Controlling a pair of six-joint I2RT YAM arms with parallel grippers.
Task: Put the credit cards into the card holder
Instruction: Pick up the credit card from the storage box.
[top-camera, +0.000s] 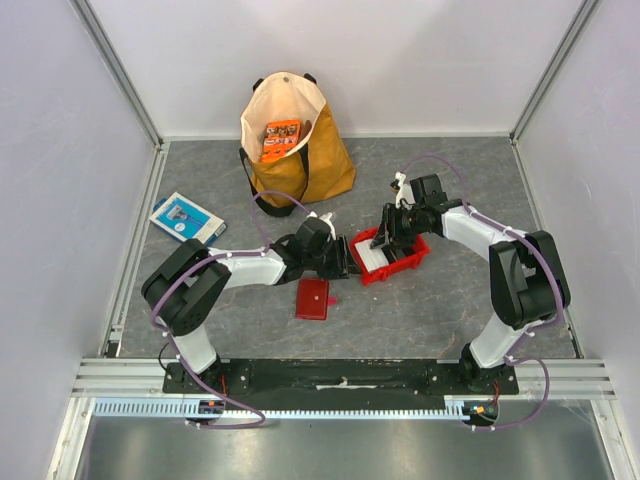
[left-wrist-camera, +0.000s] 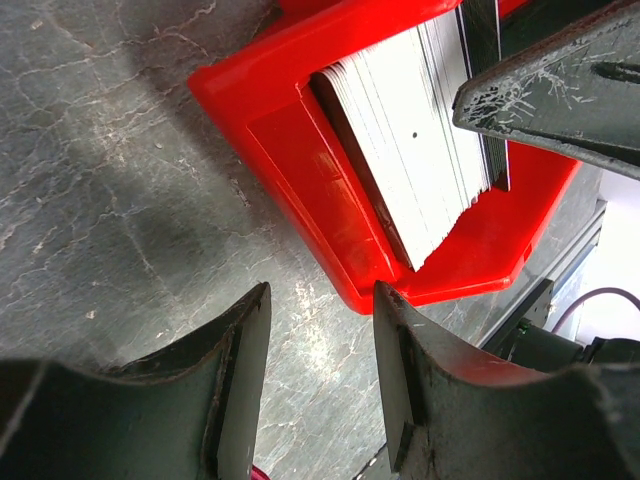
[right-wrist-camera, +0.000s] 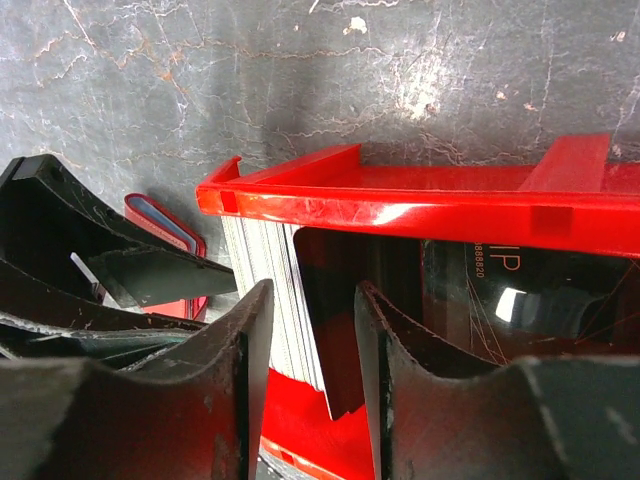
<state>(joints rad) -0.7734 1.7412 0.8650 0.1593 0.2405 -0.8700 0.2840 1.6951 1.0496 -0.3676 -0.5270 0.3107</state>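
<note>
The credit cards (left-wrist-camera: 410, 150) stand on edge as a tight stack inside a small red bin (left-wrist-camera: 300, 170) at the middle of the surface (top-camera: 450, 320): mostly whitish cards, with a dark card (right-wrist-camera: 340, 320) at the face of the stack nearest the right wrist. The right pincer (right-wrist-camera: 312, 295) hangs over the bin with its jaws part-spread. They straddle the dark card's edge and some white cards, and no pad is visibly pressing yet. The step in hand looks like drawing one card out. To do it well, the jaws should take only the dark front card, low enough for a firm hold but clear of the bin's rim. The lift should then go straight along the card's plane so the neighbours do not fan out or ride up with it. The left pincer (left-wrist-camera: 322, 295) sits just beside the bin's near corner, jaws spread on nothing; a light brace there would probably stop the bin sliding or tipping. The card holder (top-camera: 313, 298), a flat red wallet, lies on the surface near the bin, toward the arm bases, and whether its pockets are exposed cannot be told.
</note>
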